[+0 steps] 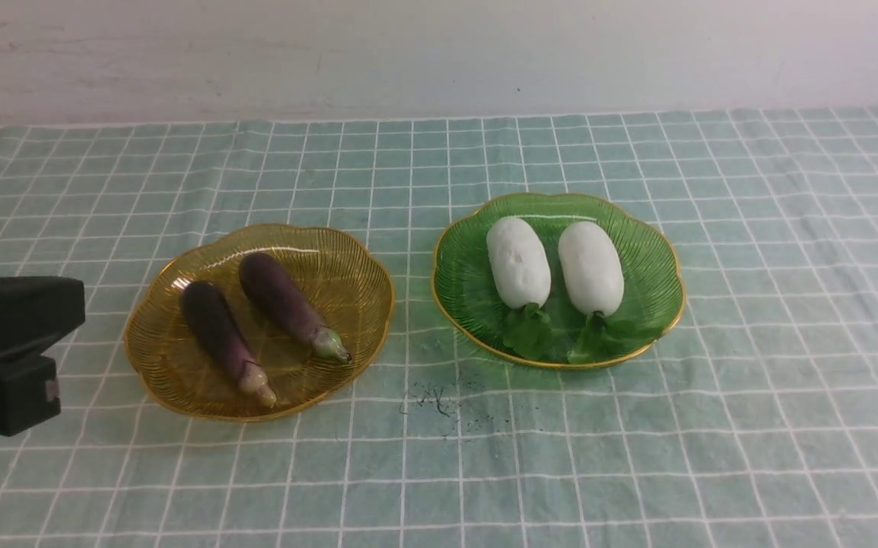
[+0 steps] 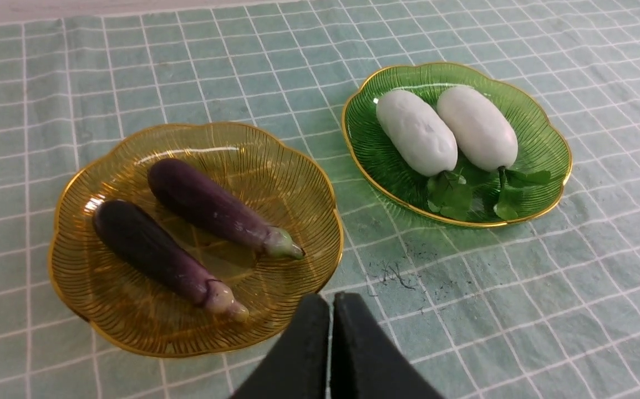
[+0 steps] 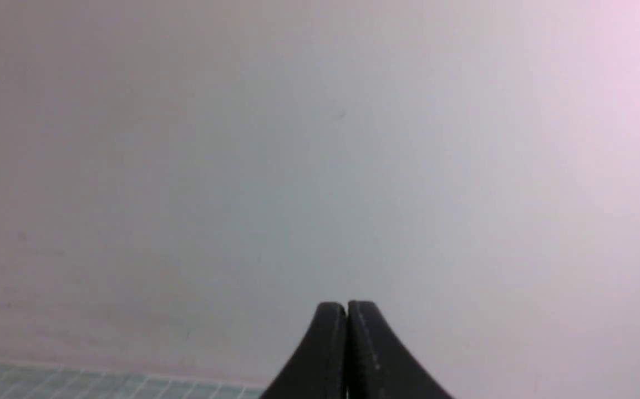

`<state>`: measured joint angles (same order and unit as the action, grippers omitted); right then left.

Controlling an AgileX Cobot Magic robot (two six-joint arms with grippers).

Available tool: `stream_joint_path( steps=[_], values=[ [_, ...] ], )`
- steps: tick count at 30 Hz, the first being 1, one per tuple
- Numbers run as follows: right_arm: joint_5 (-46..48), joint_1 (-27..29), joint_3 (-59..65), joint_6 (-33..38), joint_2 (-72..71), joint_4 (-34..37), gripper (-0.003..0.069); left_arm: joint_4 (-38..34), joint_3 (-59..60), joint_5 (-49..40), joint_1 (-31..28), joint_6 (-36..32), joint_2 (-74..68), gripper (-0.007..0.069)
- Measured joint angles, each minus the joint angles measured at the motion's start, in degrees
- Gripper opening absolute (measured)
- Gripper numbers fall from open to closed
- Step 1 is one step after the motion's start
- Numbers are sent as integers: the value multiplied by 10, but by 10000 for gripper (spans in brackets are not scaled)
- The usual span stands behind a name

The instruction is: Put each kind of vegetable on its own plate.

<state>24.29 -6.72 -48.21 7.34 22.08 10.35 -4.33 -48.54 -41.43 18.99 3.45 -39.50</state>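
Front view: a tabletop under a pale green checked cloth, with a white wall behind. At about nine o'clock from the scene's middle sits a yellow plate holding the left eggplant and right eggplant side by side, stems toward five o'clock. At three o'clock sits a green plate holding the left radish and right radish, leaves toward six o'clock. A dark smudge marks the cloth near the gap between the plates. The black left arm juts in at nine o'clock of the yellow plate, apart from it. Left wrist view: the left tool has its fingers pressed together on nothing, its tips showing close to the yellow plate's rim; its height above the cloth is hard to judge. Right wrist view: the right tool is likewise closed and empty, facing the blank wall, with only a sliver of cloth showing. The sorting looks finished. The likely risk is the left tool clipping the light plate's rim, tipping it so the eggplants roll out; the right tool's camera sees little tabletop.
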Motion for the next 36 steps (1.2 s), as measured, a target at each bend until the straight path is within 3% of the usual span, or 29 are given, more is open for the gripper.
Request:
stream_joint_path(
  steps=[3, 8, 13, 24, 36],
  values=[
    [-70, 0, 140, 0, -100, 9, -15, 0, 0, 10, 0, 0, 0, -8],
    [-112, 0, 221, 0, -160, 19, -15, 3, 0, 10, 0, 0, 0, -8],
    [-175, 0, 240, -7, -205, 21, -15, 15, 2, 10, 0, 0, 8, -8],
    [-159, 0, 240, -7, -224, 23, -15, 30, 106, 43, 0, 4, 152, -8],
    [-157, 0, 241, -7, -224, 23, -15, 23, 113, 24, 0, 4, 181, -8]
  ],
)
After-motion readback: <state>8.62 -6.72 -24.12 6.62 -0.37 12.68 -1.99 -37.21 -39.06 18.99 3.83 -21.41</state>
